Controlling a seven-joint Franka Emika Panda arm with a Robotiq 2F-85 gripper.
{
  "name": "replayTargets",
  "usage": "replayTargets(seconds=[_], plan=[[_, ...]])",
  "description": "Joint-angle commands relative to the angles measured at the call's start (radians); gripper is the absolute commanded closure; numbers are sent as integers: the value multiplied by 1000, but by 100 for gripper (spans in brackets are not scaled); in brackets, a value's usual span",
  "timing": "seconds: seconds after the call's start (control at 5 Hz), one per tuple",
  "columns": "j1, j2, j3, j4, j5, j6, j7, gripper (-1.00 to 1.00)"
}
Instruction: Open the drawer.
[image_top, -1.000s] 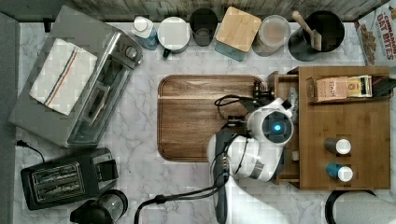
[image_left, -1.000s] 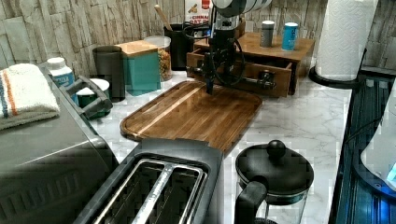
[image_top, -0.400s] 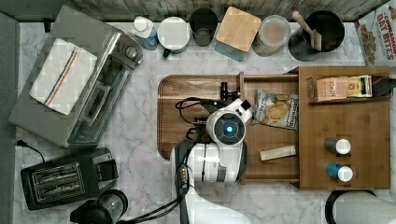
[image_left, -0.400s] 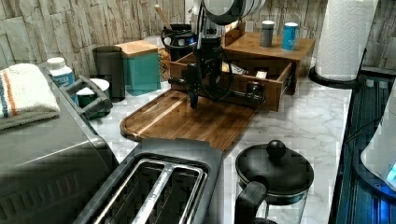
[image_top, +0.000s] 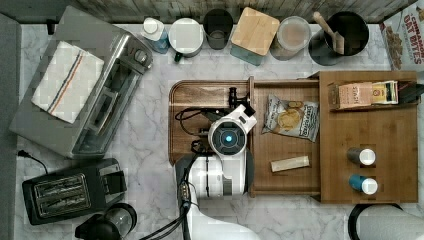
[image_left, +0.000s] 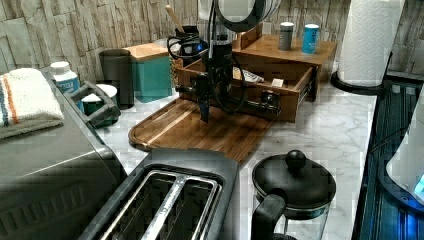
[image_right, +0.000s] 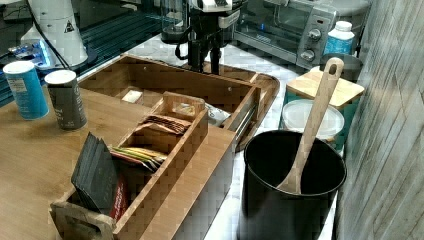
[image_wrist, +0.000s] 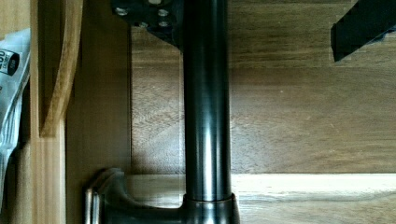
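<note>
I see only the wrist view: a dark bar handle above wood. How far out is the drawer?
Observer: In the top view the drawer stands far out; its front lies over the tray.
Operator: Is anything inside it?
Observer: Yes, a chip bag and a small wrapped bar.
Operator: Where is the gripper?
Observer: In the right view the gripper hangs just beyond the drawer's front, jaws pointing down.

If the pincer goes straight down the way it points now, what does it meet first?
Probably the dark wooden tray: the pincer points down just in front of the drawer handle. Depth is unclear, so it could touch the handle.
</note>
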Motion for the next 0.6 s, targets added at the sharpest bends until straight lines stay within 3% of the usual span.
replayTargets(seconds=[0.2, 0.6], plan=[[148, -15, 95, 4, -23, 0, 234, -100], [138, -15, 104, 4, -26, 0, 236, -100]])
